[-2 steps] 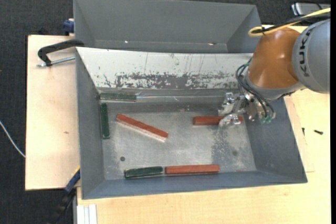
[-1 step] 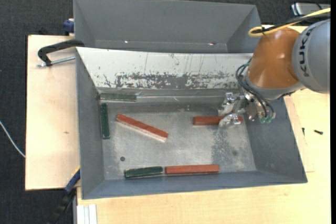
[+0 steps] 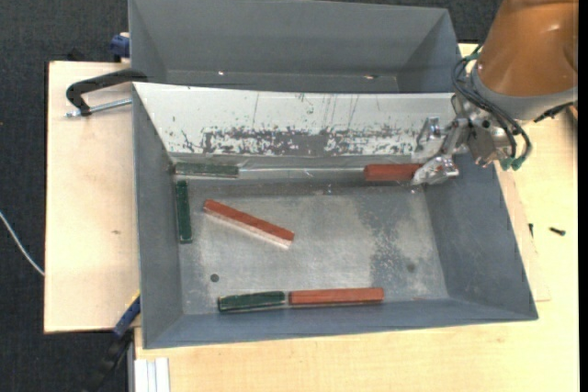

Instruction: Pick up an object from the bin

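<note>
Lying flat in the camera view along the foot of the back wall, toward the right corner of the bin [image 3: 480, 239], the short red bar [image 3: 390, 171] looks stiff, light and smooth-faced. It should neither bend nor break, I judge. A hold across its narrow width near the middle seems soundest, though the wall crowds one side. The gripper [image 3: 437, 164] sits at the bar's right end, seemingly touching it. Whether it is spread or closed, or grips anything, I cannot tell.
</note>
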You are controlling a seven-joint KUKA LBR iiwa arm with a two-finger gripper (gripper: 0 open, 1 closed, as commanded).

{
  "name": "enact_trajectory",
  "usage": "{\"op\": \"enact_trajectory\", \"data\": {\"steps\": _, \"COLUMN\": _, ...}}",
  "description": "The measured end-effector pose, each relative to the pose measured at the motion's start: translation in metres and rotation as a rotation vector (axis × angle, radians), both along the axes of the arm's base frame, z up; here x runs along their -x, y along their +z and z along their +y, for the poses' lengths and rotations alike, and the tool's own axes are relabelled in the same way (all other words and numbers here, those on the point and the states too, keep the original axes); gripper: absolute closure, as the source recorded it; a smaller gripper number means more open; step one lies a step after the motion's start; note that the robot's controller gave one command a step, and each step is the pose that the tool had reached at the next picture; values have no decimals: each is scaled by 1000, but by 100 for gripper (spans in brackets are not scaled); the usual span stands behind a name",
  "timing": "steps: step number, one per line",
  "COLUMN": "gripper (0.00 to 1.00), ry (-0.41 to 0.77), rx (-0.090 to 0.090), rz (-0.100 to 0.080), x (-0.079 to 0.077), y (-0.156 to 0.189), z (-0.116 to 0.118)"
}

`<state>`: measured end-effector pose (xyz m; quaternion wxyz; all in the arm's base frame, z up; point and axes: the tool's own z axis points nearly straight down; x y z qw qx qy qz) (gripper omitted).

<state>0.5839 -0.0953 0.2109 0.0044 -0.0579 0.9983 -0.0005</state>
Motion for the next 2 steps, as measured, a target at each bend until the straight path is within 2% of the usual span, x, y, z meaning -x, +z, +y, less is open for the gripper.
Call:
{"op": "enact_trajectory", "data": {"steps": 1, "gripper": 0, "ry": 0, "rx": 0, "rz": 2, "x": 1, "y": -1, "z": 0}}
{"op": "enact_trajectory", "data": {"steps": 2, "gripper": 0, "ry": 0, "rx": 0, "rz": 2, "x": 1, "y": -1, "z": 0}}
